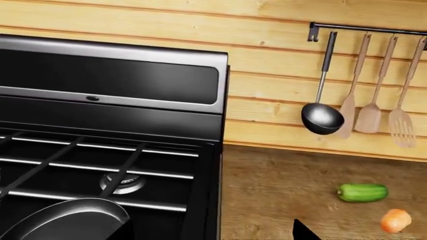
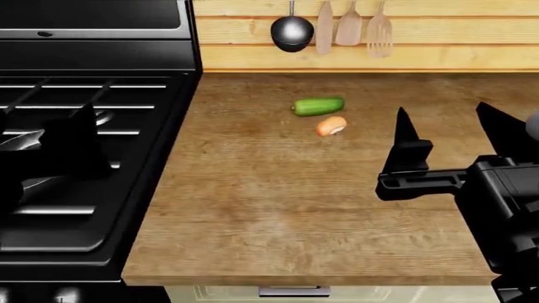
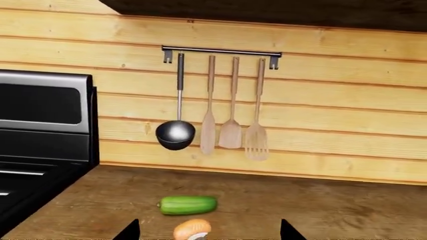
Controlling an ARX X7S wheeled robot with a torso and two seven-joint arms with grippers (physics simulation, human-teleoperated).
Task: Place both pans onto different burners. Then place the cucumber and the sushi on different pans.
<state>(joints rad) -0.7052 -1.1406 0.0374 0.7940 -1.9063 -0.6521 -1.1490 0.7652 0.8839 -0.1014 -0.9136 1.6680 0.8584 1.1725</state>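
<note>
Lying beside sushi (image 2: 331, 126): cucumber (image 2: 319, 105); no legible writing.

I see bare wooden surface (image 2: 278, 208) between right gripper (image 2: 450, 136) and sushi (image 2: 331, 126); cucumber (image 2: 319, 105) just behind it; ladle (image 2: 291, 31) well back on wall.
</note>
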